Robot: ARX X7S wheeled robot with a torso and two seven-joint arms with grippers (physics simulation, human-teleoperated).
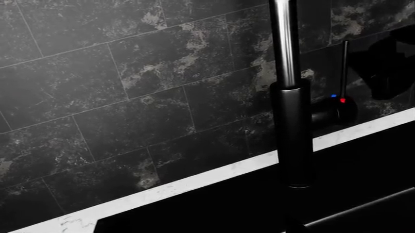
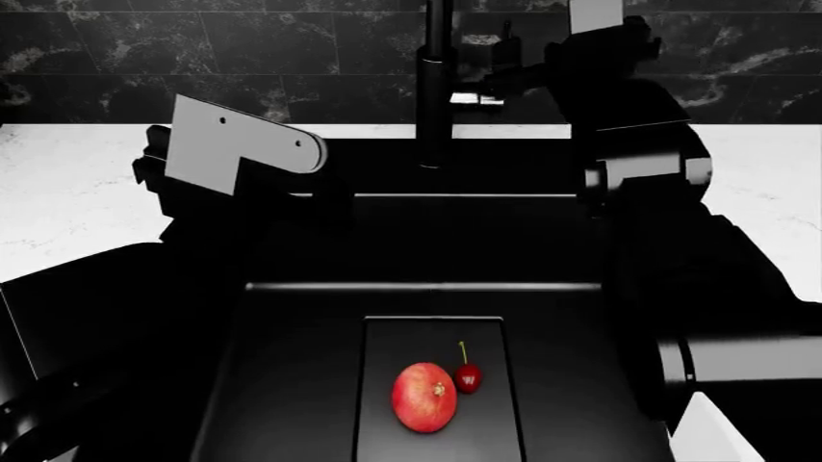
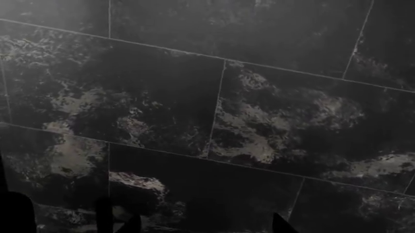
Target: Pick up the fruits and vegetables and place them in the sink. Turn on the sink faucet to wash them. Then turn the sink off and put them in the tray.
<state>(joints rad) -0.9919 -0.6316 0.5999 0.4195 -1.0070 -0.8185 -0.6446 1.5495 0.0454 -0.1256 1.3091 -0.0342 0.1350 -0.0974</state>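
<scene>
- The right gripper (image 2: pixel 503 60) is raised at the back of the counter, close beside the faucet lever (image 1: pixel 343 73); its dark body merges with the black tiled wall (image 3: pixel 214 107), so whether its jaws are apart or together cannot be told, nor whether it touches the lever.
- The right wrist view shows almost nothing but that wall, with only dim finger tips (image 3: pixel 19 213) at the picture's edge.
- The left gripper (image 2: pixel 327 188) sits over the back-left corner of the sink (image 2: pixel 295 385), under a grey plate on the arm; its fingers are lost in shadow, so their state cannot be told.
- The faucet (image 2: pixel 436 87) stands upright behind the basin, and its top is cut off in both views that show it; the red and blue dots on its side lever are visible from the left wrist.
- The pomegranate (image 2: pixel 424 397) lies on the raised drain panel (image 2: pixel 385 337) in the sink, with the cherry (image 2: pixel 468 377) just beside it, stem up.
- The white counter (image 2: pixel 77 212) flanks the sink on both sides.
</scene>
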